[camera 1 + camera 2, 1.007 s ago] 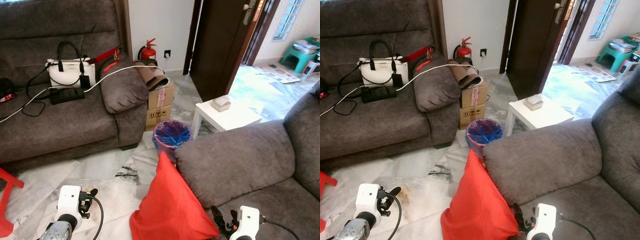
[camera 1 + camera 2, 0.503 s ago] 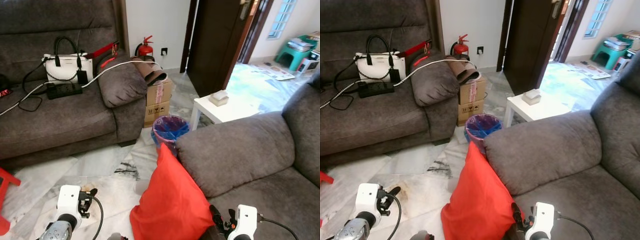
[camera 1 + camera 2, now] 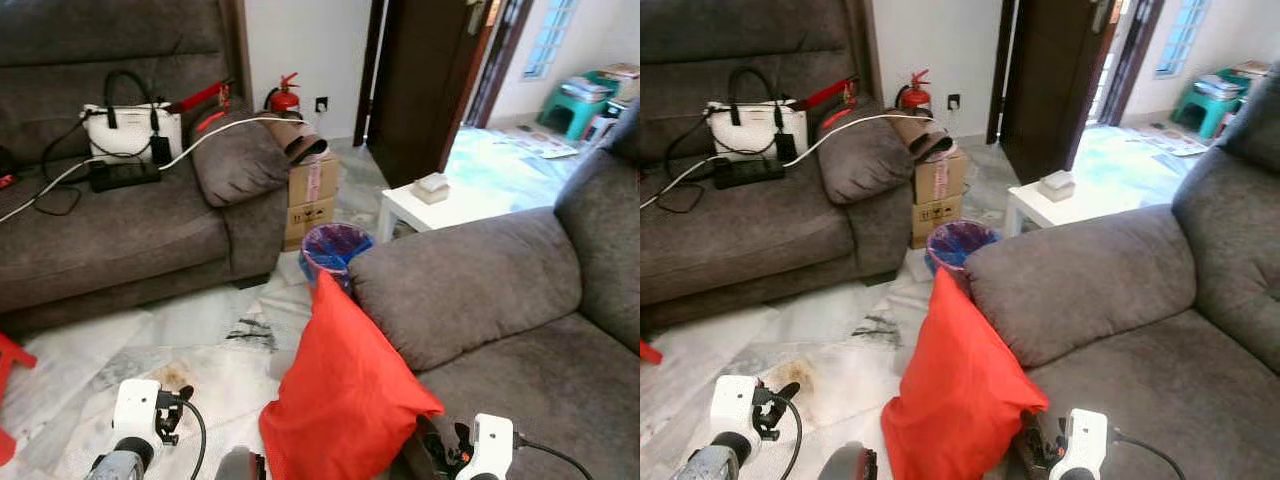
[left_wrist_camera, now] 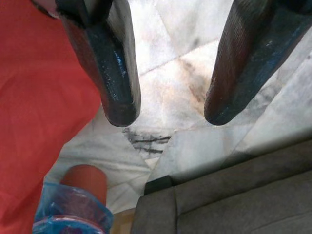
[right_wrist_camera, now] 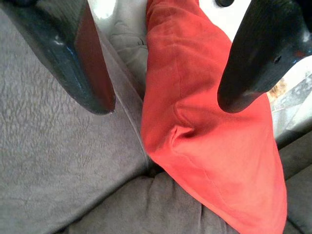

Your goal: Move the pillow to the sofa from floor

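A red pillow (image 3: 345, 395) stands on edge on the marble floor (image 3: 190, 335). It leans against the front of the grey sofa (image 3: 480, 285) on my right, and one corner rests over the seat edge. My right gripper (image 5: 165, 97) is open low beside the sofa seat, with the pillow (image 5: 195, 126) showing between its fingers, apart from them. Its white wrist (image 3: 492, 445) is at the bottom right. My left gripper (image 4: 168, 109) is open over bare floor, with the pillow (image 4: 39, 102) off to one side. Its wrist (image 3: 137, 408) is at the bottom left.
A bin with a blue liner (image 3: 333, 247) stands behind the pillow, beside a cardboard box (image 3: 316, 190) and a white side table (image 3: 440, 205). A second grey sofa (image 3: 120, 225) at the left holds a white handbag (image 3: 130, 125), a power strip and cables. A red stool (image 3: 8, 365) is at the left edge.
The whole view has shifted as the camera moved; the room sits a little higher and further left in frame. The pillow still leans on the sofa. Both grippers stay low and open.
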Motion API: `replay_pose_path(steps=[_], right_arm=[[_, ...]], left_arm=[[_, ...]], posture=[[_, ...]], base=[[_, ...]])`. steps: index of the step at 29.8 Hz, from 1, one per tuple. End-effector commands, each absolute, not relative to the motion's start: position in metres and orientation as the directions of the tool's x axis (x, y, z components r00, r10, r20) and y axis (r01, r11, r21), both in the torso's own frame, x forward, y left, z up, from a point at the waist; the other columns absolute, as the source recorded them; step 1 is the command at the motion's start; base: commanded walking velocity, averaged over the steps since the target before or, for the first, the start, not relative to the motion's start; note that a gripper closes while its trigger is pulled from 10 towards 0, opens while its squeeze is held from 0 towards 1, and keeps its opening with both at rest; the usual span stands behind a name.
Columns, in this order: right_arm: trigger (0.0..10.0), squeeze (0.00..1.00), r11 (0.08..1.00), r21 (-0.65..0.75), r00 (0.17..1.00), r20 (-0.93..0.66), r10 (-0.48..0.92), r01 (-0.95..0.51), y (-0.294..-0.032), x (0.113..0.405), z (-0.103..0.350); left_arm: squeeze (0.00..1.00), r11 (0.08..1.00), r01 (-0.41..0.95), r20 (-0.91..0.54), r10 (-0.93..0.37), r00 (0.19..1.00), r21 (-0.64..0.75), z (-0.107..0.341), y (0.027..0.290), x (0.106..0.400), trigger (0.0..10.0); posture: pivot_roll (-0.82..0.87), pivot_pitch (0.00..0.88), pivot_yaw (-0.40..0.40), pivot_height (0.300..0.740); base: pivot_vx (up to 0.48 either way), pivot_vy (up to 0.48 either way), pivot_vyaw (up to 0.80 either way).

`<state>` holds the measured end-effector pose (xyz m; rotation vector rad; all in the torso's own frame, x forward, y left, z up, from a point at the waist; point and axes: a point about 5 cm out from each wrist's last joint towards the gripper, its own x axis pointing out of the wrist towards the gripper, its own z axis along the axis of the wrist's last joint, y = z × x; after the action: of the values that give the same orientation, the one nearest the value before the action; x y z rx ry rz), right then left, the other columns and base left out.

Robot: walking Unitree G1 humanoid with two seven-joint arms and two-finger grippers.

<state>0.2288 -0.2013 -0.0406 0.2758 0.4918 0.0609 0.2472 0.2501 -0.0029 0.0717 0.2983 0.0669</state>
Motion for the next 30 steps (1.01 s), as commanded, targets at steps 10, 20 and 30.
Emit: replay_pose_path(steps=[10,20,30], right_arm=[[10.0,0.00,0.964,0.266,0.894,-0.431,0.125,-0.006,-0.202,0.234,-0.036],[10.0,0.00,0.955,0.297,0.890,-0.440,0.120,0.018,-0.202,0.235,-0.037],[10.0,1.00,0.953,0.303,0.890,-0.426,0.165,-0.032,-0.184,0.257,-0.026]], left_arm=[[0.00,0.996,-0.047,-0.306,0.067,0.950,0.074,-0.003,0.250,0.249,10.0],[0.00,0.996,-0.042,-0.315,0.067,0.947,0.085,-0.004,0.251,0.248,10.0],[0.00,0.996,-0.033,-0.312,0.056,0.948,0.078,-0.004,0.249,0.248,10.0]], posture=[[0.10,0.078,-0.037,0.625],[0.10,0.081,-0.033,0.625],[0.12,0.087,-0.029,0.625]], base=[[0.000,0.000,0.00],[0.293,0.000,0.29],[0.000,0.000,0.00]])
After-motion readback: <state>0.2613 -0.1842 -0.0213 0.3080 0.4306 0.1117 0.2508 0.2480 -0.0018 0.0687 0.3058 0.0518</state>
